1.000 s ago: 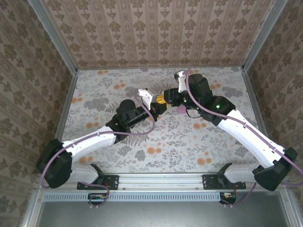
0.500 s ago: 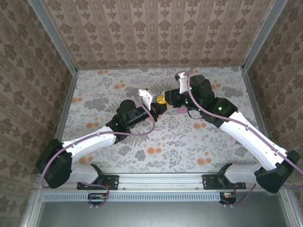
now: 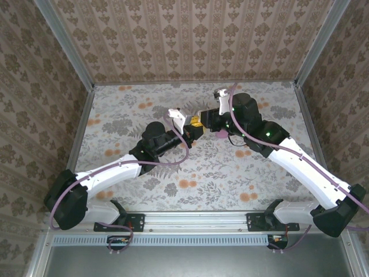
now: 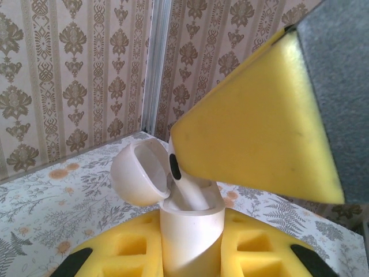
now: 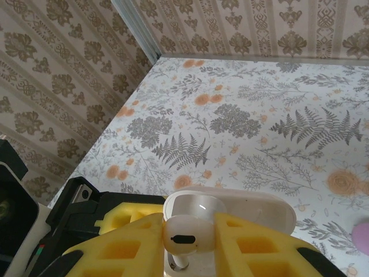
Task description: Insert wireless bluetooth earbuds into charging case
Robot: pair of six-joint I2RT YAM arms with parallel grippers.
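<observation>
Here, left fingers (image 4: 134,245) clamp open case (image 4: 191,234), right fingers (image 5: 256,248) pinch earbud (image 5: 183,235) at its rim

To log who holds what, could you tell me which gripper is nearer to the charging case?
Left. The left gripper is clamped on the charging case; the right gripper sits just above its open top, holding an earbud.

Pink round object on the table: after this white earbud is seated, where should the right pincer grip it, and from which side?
Probably from straight above, across its rounded body: the pink round object lies low on the table, near the right pincer.
</observation>
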